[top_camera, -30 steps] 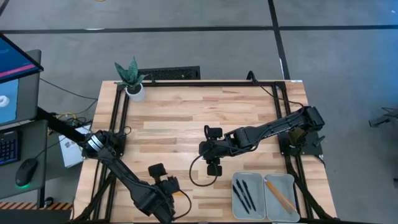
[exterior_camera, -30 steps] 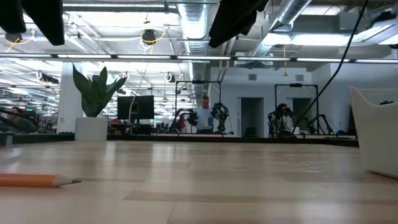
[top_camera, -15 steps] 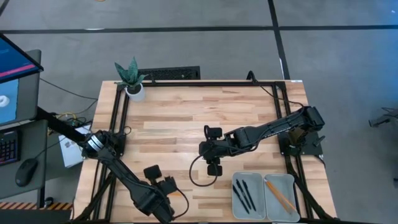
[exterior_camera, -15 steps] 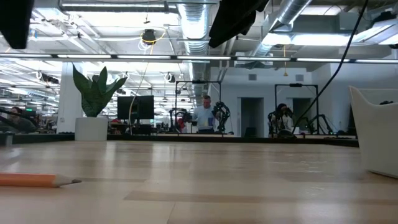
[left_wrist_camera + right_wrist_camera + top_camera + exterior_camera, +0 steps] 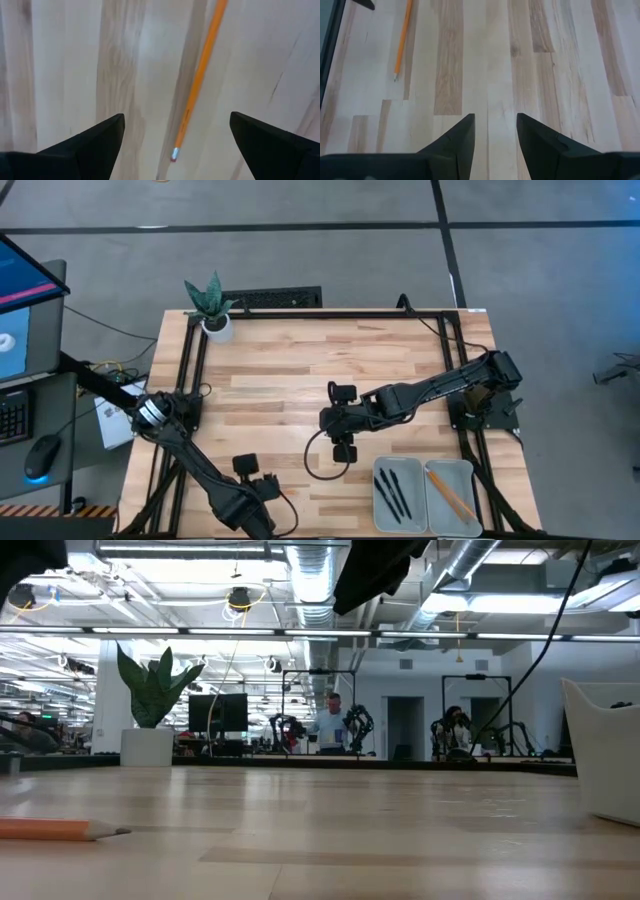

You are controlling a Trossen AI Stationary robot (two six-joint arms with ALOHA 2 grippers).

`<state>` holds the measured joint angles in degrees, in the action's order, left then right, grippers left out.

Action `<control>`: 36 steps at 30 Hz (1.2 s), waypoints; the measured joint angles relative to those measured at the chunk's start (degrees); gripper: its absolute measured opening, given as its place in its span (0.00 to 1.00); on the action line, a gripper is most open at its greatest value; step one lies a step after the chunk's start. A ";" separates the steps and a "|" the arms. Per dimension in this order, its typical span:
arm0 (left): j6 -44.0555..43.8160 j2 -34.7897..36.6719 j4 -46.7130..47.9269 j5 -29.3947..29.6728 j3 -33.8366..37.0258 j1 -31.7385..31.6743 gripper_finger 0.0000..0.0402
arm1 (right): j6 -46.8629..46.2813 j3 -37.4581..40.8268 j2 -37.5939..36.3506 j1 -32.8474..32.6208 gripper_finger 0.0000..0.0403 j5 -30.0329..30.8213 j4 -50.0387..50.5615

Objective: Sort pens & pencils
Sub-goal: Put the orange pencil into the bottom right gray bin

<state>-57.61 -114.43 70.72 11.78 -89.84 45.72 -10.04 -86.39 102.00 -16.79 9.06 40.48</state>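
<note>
On the wooden table [image 5: 300, 370], a loose orange pencil [image 5: 197, 80] lies near the front edge, directly below the left gripper [image 5: 172, 135], whose fingers are spread wide and hold nothing. Mid-table, the right gripper [image 5: 495, 132] hovers with fingers partly apart, empty. At front right, one tray [image 5: 383, 515] holds three black pens [image 5: 396, 492]; its neighbour [image 5: 468, 480] holds pencils [image 5: 450, 495]. A potted plant [image 5: 211, 305] stands at the far left corner.

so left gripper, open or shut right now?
Open. In the left wrist view the left gripper has its two fingers spread wide, empty, either side of an orange pencil lying flat on the table.
</note>
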 joint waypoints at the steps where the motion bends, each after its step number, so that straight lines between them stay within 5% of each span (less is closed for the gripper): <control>1: -0.06 0.00 0.06 -0.09 0.26 0.05 0.88 | 0.00 0.00 0.00 -0.01 0.42 0.00 -0.01; 23: 8.28 0.04 -18.77 -7.07 11.31 -0.09 0.88 | 0.13 0.00 0.01 0.06 0.41 0.00 -0.27; 36: 12.97 0.09 -20.63 -9.33 13.22 -0.74 0.88 | 1.10 0.00 0.01 0.20 0.41 0.02 -0.62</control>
<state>-44.64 -114.34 50.09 2.45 -76.63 44.98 -8.95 -86.39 102.01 -16.59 9.08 39.85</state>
